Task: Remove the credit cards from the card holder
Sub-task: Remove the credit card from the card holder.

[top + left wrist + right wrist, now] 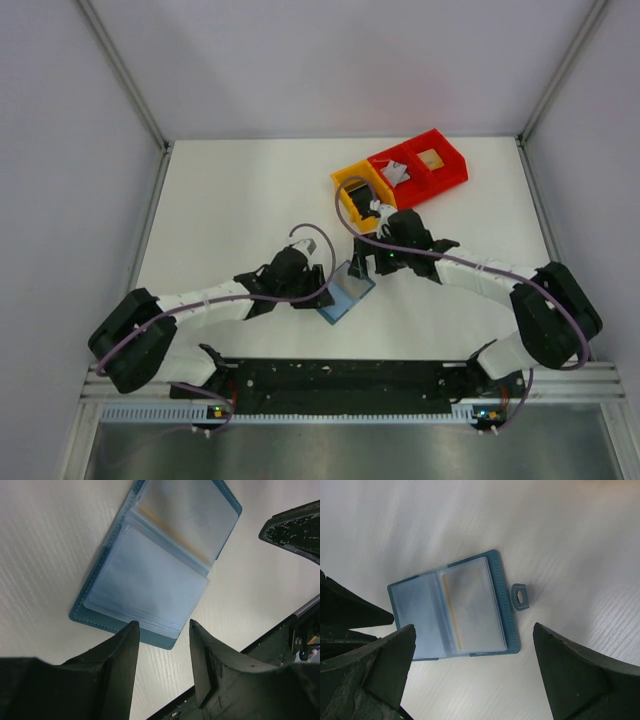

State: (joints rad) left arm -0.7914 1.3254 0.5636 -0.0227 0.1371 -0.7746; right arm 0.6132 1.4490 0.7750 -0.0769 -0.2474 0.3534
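The teal-blue card holder (347, 292) lies open on the table between my two grippers, its clear grey-blue sleeves facing up. In the left wrist view the holder (160, 565) shows a thin tan-yellow card edge (170, 527) inside a sleeve. My left gripper (162, 630) is open and empty, its tips just at the holder's near edge. In the right wrist view the holder (455, 610) lies flat with its small tab (521, 596) sticking out. My right gripper (474, 630) is wide open and empty above it.
A yellow bin (345, 185) and a red two-part bin (455, 170) stand at the back right. A dark card (362, 192) lies in the yellow bin, and a pale card (397, 172) and a tan card (431, 159) lie in the red one.
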